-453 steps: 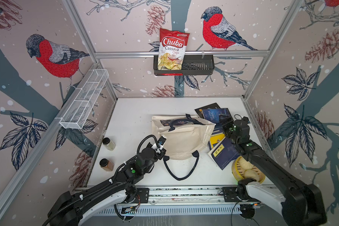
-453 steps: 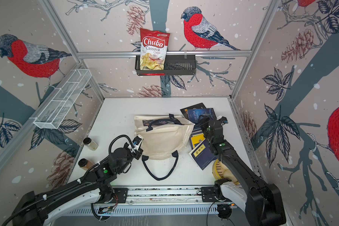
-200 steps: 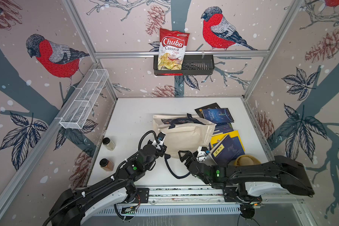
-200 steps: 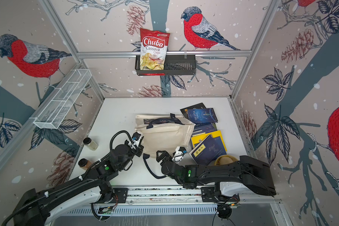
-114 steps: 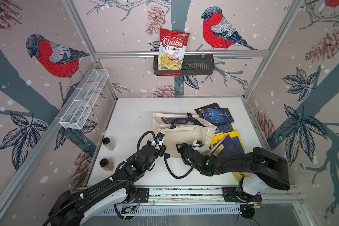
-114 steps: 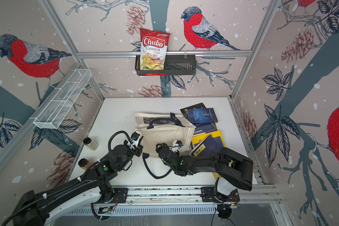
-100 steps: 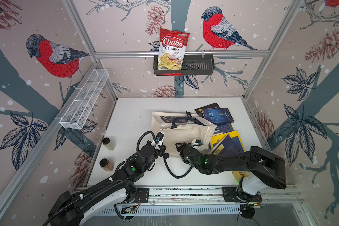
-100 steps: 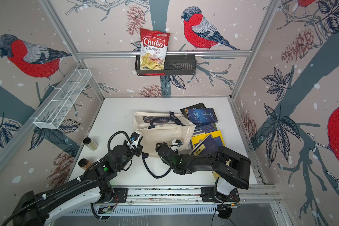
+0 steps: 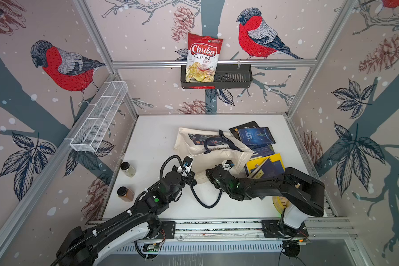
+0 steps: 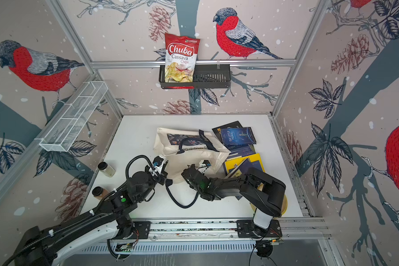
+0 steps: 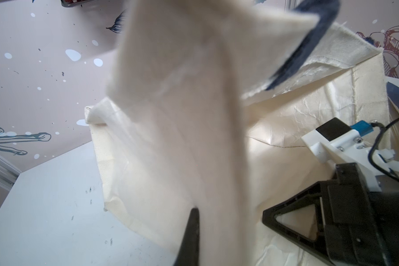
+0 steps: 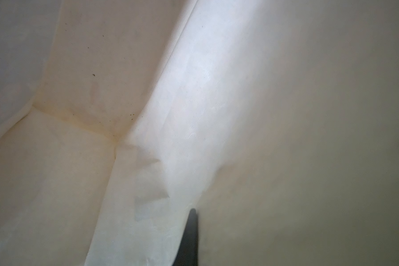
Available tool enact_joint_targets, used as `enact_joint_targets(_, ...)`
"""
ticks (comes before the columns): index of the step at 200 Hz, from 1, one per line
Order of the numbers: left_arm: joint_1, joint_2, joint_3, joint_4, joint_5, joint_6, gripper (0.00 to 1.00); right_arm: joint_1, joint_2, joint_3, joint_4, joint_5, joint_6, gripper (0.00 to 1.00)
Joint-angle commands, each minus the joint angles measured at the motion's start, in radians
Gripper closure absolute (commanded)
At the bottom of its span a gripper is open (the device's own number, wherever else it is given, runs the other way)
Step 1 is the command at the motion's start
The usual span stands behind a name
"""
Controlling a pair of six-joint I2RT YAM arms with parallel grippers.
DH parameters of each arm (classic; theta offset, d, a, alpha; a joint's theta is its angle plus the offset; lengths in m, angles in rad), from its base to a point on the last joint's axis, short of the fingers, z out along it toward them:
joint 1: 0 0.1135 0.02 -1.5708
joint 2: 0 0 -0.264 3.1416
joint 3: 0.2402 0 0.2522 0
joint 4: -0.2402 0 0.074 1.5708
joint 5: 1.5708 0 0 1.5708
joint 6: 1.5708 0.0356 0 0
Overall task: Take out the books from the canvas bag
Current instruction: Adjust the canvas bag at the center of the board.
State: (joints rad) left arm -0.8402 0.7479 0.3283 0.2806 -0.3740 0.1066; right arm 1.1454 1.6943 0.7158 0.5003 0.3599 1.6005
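Canvas bag (image 9: pixel 217 156) stands open, books (image 9: pixel 256 137) fanned out just beside it.

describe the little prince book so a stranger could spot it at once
On the white table, find the cream canvas bag with navy handles; dark blue paperbacks are scattered on its right-arm side. The Little Prince book lies cover up at the far end of that scatter. It alone shows its title in pale capitals, while the yellow-panelled book lies nearer the robot.

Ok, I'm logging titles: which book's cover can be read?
The blue book at the pile's far end, lying on top: it reads The Little Prince; the others' titles are illegible.
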Motion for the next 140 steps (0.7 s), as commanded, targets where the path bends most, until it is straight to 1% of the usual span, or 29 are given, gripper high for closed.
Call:
enact_joint_targets(1, 0.003, -0.006, -0.002, 0.052, 0.005, 0.004, 1.0, 0.002, -0.012, 0.004, 0.02, 0.015, -0.033, 1.0)
enact_joint_targets(8, 0.003, -0.009, -0.004, 0.054, 0.006, 0.004, 1.0, 0.003, -0.02, 0.002, 0.019, 0.024, -0.041, 1.0)
enact_joint_targets(11, 0.003, -0.011, -0.004, 0.056, 0.008, 0.004, 0.96, 0.002, -0.024, 0.002, 0.016, 0.026, -0.044, 1.0)
enact_joint_targets(15, 0.003, -0.013, -0.004, 0.058, 0.007, 0.004, 0.87, 0.001, -0.029, 0.002, 0.009, 0.031, -0.047, 1.0)
enact_joint_targets(19, 0.003, -0.014, -0.006, 0.062, 0.009, 0.004, 0.74, 0.001, -0.033, 0.001, 0.005, 0.035, -0.05, 1.0)
enact_joint_targets(24, 0.003, -0.017, -0.006, 0.065, 0.008, 0.005, 0.64, 0.001, -0.038, 0.002, 0.002, 0.039, -0.057, 1.0)
enact_joint_targets(35, 0.003, -0.028, -0.003, 0.068, 0.004, 0.004, 0.52, 0.001, -0.049, 0.004, -0.009, 0.046, -0.068, 1.0)
enact_joint_targets(45, 0.003, -0.041, -0.004, 0.075, -0.007, -0.001, 0.35, -0.001, -0.056, 0.004, -0.014, 0.051, -0.076, 1.0)
enact_joint_targets(49, 0.003, -0.047, -0.004, 0.078, -0.01, -0.005, 0.24, -0.001, -0.057, 0.004, -0.015, 0.05, -0.078, 1.0)
enact_joint_targets(52, 0.003, -0.052, -0.004, 0.081, -0.009, -0.009, 0.07, -0.002, -0.057, 0.004, -0.017, 0.051, -0.08, 1.0)
enact_joint_targets(54, 0.003, -0.056, -0.004, 0.08, -0.009, -0.01, 0.02, -0.002, -0.058, 0.004, -0.018, 0.05, -0.08, 1.0)
enact_joint_targets(63, 0.003, -0.077, -0.006, 0.086, -0.002, -0.016, 0.0, -0.003, -0.059, 0.006, -0.021, 0.049, -0.087, 1.0)
enact_joint_targets(100, 0.003, -0.205, 0.016, 0.119, 0.007, -0.006, 0.01, -0.022, -0.055, 0.021, -0.018, 0.02, -0.104, 1.0)
enact_joint_targets(122, 0.003, -0.274, 0.078, 0.076, -0.006, -0.022, 0.01, -0.046, -0.062, 0.057, -0.059, 0.005, -0.142, 1.0)
enact_joint_targets(140, 0.004, -0.294, 0.137, 0.003, -0.038, -0.04, 0.01, -0.068, -0.07, 0.104, -0.112, -0.004, -0.173, 1.0)
